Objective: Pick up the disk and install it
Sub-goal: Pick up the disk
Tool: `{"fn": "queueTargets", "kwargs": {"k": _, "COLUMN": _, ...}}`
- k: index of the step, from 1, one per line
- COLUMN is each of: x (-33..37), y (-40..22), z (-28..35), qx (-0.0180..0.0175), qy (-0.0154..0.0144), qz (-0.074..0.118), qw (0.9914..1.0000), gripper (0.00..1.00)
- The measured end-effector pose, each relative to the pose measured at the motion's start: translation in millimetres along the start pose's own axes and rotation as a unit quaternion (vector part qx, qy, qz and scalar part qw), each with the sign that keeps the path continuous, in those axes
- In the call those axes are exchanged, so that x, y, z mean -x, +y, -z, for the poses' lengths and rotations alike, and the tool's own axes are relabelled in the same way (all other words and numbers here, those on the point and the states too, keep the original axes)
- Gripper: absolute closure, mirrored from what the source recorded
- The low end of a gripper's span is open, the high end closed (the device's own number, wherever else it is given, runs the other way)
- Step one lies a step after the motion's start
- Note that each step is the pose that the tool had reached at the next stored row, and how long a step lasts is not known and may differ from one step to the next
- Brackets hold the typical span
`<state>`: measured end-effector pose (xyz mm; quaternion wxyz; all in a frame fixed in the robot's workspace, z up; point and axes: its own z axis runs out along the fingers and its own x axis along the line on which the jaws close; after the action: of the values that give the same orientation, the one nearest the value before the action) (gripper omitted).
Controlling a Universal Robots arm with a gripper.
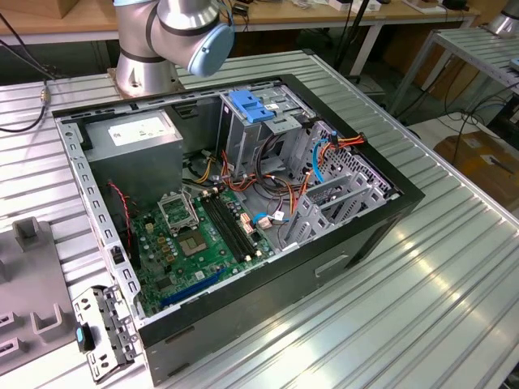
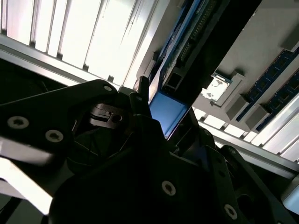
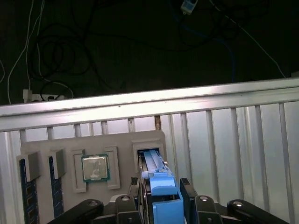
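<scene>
1. Work on this job has only just started: the pick-up is half done, and the putting-in is all left to do.
2. Off to one side of my gripper [image 3: 162,182], the memory sticks [image 3: 27,198] lie in the grey tray [image 3: 124,140]. The chip [image 3: 96,168] sits nearer to me, in its own pocket.
3. Right between my fingers [image 3: 185,189] is the disk [image 3: 153,161]. It stands on its edge in a slot of the tray, with its blue rail facing up at me. I think it has not been lifted out yet.
4. My gripper is closed most of the way. Both fingers look pressed against the sides of the disk, so I judge that I have hold of it.
5. The open computer case [image 1: 243,324] stands well apart from my gripper and the tray. In the exterior view it is to the right of the tray. The drive cage [image 1: 235,150] inside it has a blue tab [image 1: 250,105] on top. I guess the disk must go there, and it is not there yet.
6. My gripper points down at the tray from above. The base of my arm [image 1: 174,32] stands on the table [image 1: 422,308] behind the case.
</scene>
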<state>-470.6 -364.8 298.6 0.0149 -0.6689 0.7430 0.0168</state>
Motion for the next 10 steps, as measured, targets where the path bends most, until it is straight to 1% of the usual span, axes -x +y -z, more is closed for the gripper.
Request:
{"fn": "queueTargets", "kwargs": {"k": 5, "x": 0.8, "y": -0.1, "z": -3.2, "qx": -0.0014, "qy": 0.0013, "qz": 0.003, "qw": 0.99999, "gripper": 0.53}}
{"fn": "queueTargets", "kwargs": {"k": 6, "x": 0.8, "y": -0.1, "z": -3.3, "qx": -0.0024, "qy": 0.0020, "qz": 0.004, "qw": 0.99999, "gripper": 0.53}}
{"fn": "queueTargets", "kwargs": {"k": 8, "x": 0.8, "y": -0.1, "z": -3.5, "qx": -0.0050, "qy": 0.0047, "qz": 0.004, "qw": 0.99997, "gripper": 0.53}}
{"fn": "queueTargets", "kwargs": {"k": 9, "x": 0.7, "y": -0.1, "z": -3.6, "qx": -0.0081, "qy": 0.0097, "qz": 0.004, "qw": 0.99991, "gripper": 0.53}}
{"fn": "queueTargets", "kwargs": {"k": 10, "x": 0.6, "y": -0.1, "z": -3.6, "qx": -0.0113, "qy": 0.0182, "qz": 0.004, "qw": 0.99976, "gripper": 0.53}}
